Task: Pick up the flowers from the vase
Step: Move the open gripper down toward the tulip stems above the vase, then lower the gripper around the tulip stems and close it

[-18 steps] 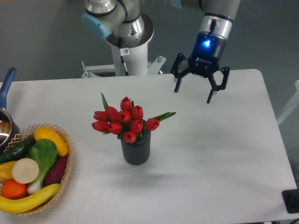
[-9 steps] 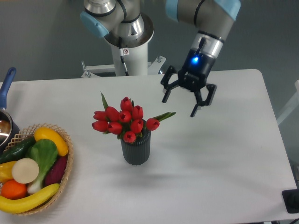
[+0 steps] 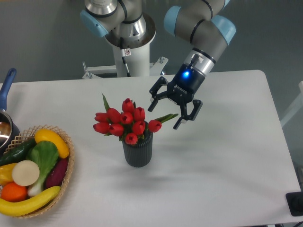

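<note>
The flowers [image 3: 124, 122] are seated in the vase [image 3: 138, 150], which stands upright on the white table [image 3: 227, 156] slightly left of the frame centre. The red buds are spread wider than the vase mouth, and one green leaf is extended to the right, toward the gripper. A second leaf is pointed up and to the left.

The gripper [image 3: 164, 115] is positioned above and to the right of the bunch, tilted down toward the lower left. Its two fingers are spread apart and nothing is held between them. The lower right finger is seen just beside the tip of the right-hand leaf; contact cannot be confirmed. A blue light is lit on the gripper body.

A woven basket [image 3: 69, 166] of toy fruit and vegetables is located at the lower left of the frame. A pan with a blue handle [image 3: 5, 88] is partly visible at the left edge.
</note>
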Controlling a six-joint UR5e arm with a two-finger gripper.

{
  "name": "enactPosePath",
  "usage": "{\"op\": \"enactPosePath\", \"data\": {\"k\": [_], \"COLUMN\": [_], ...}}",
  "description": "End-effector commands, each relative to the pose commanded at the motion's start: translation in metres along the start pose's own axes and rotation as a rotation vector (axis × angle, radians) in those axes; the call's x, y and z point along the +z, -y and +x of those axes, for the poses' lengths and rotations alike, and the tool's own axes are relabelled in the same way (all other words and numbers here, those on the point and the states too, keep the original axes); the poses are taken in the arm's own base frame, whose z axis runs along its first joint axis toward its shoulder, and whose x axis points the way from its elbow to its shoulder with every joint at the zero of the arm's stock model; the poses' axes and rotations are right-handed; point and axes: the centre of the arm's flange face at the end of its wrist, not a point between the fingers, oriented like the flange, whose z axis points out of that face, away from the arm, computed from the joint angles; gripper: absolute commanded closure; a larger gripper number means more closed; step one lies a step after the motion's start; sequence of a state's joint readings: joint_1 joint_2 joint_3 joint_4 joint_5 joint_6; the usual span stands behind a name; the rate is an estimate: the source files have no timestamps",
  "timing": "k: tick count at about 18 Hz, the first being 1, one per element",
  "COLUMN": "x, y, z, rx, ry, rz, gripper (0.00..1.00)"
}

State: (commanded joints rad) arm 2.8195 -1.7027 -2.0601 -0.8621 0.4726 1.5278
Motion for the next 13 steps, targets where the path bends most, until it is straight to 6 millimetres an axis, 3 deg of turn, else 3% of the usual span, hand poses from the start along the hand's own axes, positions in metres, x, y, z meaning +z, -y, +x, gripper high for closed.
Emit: {"op": "enactPosePath", "data": {"k": [13], "x": [0.032], "y": [0.004], "z": [0.027], "rx": [0.053], "ry": [-0.067], "rz": [0.037], "gripper": [0.0]}}
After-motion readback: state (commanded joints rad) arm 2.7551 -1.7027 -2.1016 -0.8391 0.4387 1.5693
